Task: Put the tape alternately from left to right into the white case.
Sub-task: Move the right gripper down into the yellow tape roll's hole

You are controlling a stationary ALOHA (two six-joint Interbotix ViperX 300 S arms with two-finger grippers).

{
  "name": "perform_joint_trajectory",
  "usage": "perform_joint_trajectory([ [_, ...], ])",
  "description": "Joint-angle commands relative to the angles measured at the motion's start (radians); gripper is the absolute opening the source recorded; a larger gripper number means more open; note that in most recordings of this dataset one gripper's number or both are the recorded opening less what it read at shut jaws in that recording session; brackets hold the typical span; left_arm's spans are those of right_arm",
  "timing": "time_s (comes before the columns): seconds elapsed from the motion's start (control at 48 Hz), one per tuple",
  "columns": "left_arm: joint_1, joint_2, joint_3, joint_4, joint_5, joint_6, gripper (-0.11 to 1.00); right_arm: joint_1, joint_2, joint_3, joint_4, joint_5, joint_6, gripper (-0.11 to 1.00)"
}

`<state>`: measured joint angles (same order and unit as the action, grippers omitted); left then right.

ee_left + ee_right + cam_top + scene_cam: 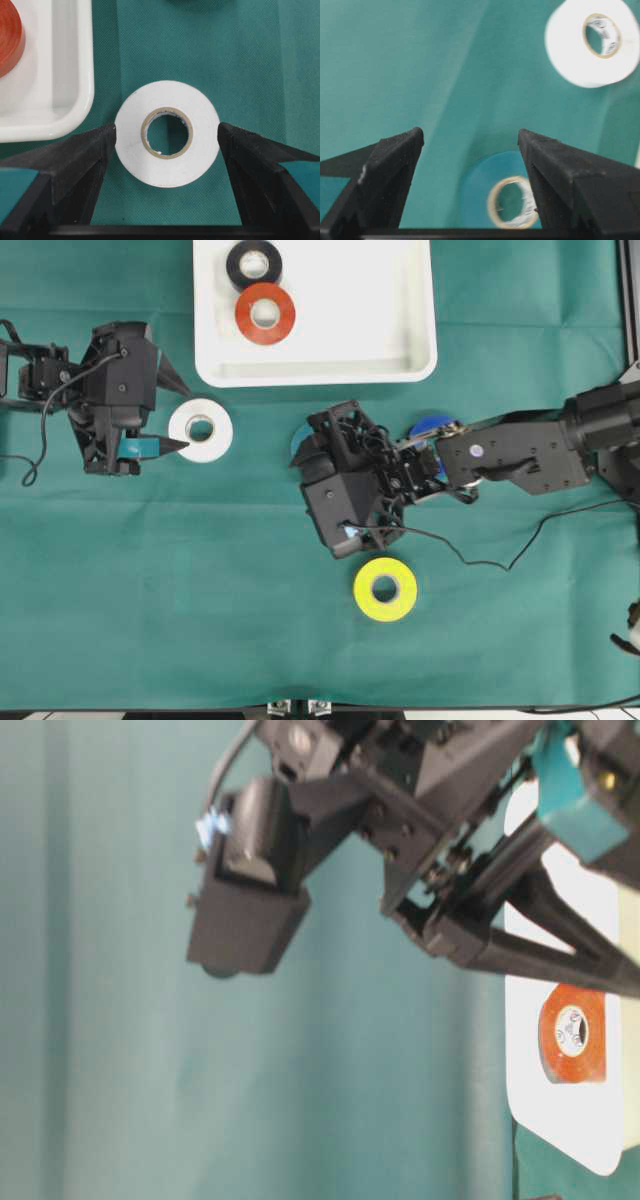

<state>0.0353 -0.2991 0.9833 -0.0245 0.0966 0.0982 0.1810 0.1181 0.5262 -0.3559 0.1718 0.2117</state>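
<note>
The white case point(415, 358) stands at the top centre with a black tape roll point(253, 262) and an orange-red roll point(265, 313) lying flat in it. A white roll point(200, 430) lies on the green cloth just below the case's left corner. My left gripper point(189, 419) is open and straddles it, one fingertip on each side point(166, 129). My right gripper point(470, 134) is open and hangs over a teal roll point(480, 192), which lies near its right finger and mostly under the wrist point(296, 443). A blue roll point(432, 427) is partly hidden by the right arm. A yellow roll point(385, 589) lies nearer the front.
Green cloth covers the table. The case's rounded corner point(82, 107) sits close to my left gripper's left finger. The right arm's cable point(500, 560) trails over the cloth beside the yellow roll. The case's right half holds nothing.
</note>
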Motion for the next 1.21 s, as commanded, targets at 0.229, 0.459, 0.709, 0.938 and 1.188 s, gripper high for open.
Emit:
perform_joint_trajectory([
  [0.229,-0.002,-0.005,-0.003,-0.003,-0.017,-0.002,0.88,0.075,-0.072,0.057,0.002,-0.003,0.133,0.83],
  [0.459,-0.002,-0.005,-0.006,-0.002,-0.031,-0.003,0.88,0.127,-0.104,0.109,0.002,-0.003,0.212,0.83],
  [0.709,-0.002,0.0,-0.008,-0.003,-0.066,-0.003,0.88,0.183,-0.11,0.143,0.002,-0.008,0.287,0.83],
  [0.938,-0.002,0.006,-0.008,-0.002,-0.094,-0.003,0.88,0.219,-0.112,0.164,0.002,-0.008,0.354,0.83],
  [1.188,-0.002,0.006,-0.008,-0.003,-0.094,-0.003,0.88,0.242,-0.107,0.17,0.002,-0.008,0.41,0.83],
])
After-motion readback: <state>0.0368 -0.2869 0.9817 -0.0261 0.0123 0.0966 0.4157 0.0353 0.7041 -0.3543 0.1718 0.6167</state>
